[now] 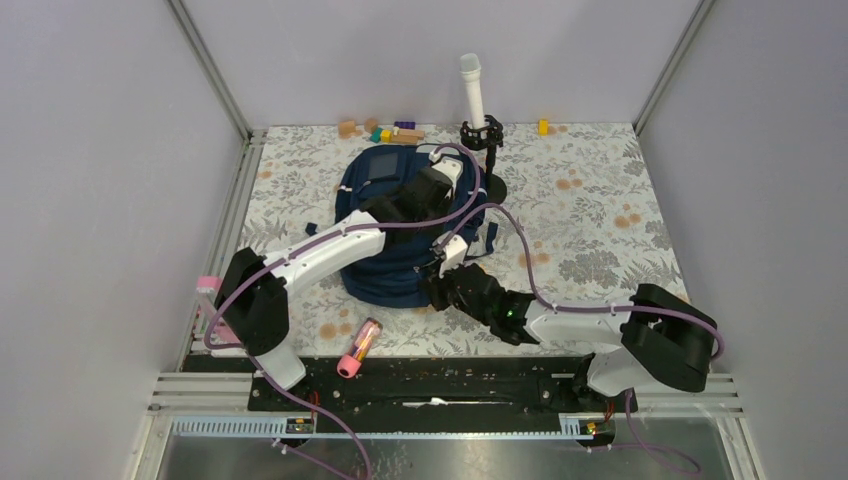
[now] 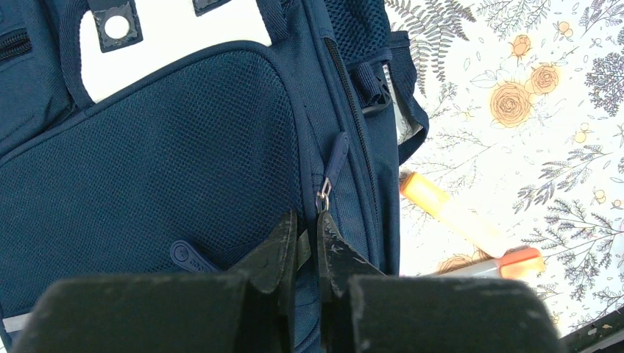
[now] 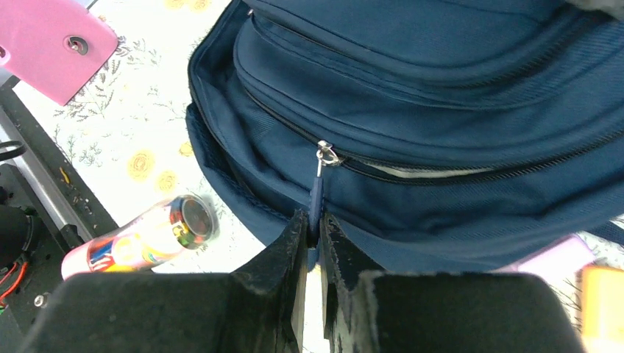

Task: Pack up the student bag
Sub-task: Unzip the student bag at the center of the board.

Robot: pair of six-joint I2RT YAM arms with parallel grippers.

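The student bag (image 1: 385,255) is a navy backpack lying in the middle of the table. My left gripper (image 1: 392,207) rests on top of it. In the left wrist view the gripper (image 2: 307,220) is shut on a fold of the bag (image 2: 176,162) at its seam, just below a zipper pull (image 2: 332,163). My right gripper (image 1: 440,272) is at the bag's near right edge. In the right wrist view the gripper (image 3: 313,218) is shut on the blue zipper pull (image 3: 317,193) under the slider (image 3: 327,154). That zip gapes to the right, showing grey lining (image 3: 427,170).
A pink tube (image 1: 358,347) lies near the front edge, also in the right wrist view (image 3: 140,239). An orange marker (image 2: 456,217) lies beside the bag. A white cylinder (image 1: 473,90) on a black stand (image 1: 487,150) and several wooden blocks (image 1: 385,130) are at the back.
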